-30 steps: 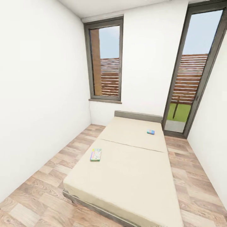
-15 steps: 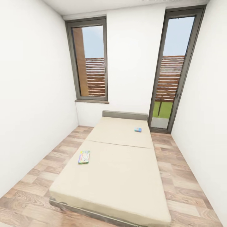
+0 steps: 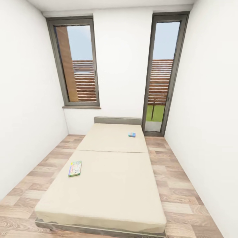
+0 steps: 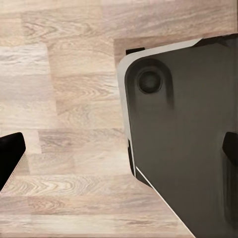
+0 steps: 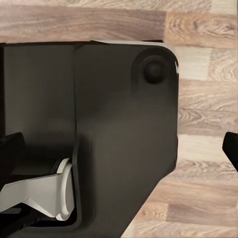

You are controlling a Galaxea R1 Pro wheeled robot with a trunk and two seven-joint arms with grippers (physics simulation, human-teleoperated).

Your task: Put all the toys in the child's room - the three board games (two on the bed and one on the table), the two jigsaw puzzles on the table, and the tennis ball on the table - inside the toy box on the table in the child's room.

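Bed (image 3: 109, 185) fills the middle of a narrow white-walled room, seen from its foot: a low cream mattress in 2 sections on a grey frame, with a grey headboard (image 3: 117, 120) against the far wall. Wood-plank floor (image 3: 178, 191) runs down both sides of it.

2 board games lie on the mattress. A green-edged, multicoloured game (image 3: 75, 168) rests flat on the near section, close to its left edge. A small blue game (image 3: 132, 135) rests flat on the far section, near its right edge and not far from the headboard. The 2 are well apart, on opposite sides of the seam between the sections.

On the far wall, a tall window (image 3: 75, 64) stands left of the headboard and a taller glass door (image 3: 162, 72) stands right of it. Brown slats show through both, with a patch of green grass low behind the door.

From the left wrist, black fingertips (image 4: 10, 156) sit at opposite edges of the picture, so the left gripper (image 4: 119, 153) is spread wide with nothing between, hanging over the floor and a corner of the robot's dark base (image 4: 183, 139). From the right wrist, the right gripper (image 5: 119, 148) is likewise spread wide and bare, its fingertips (image 5: 231, 148) far apart above the base and floor.
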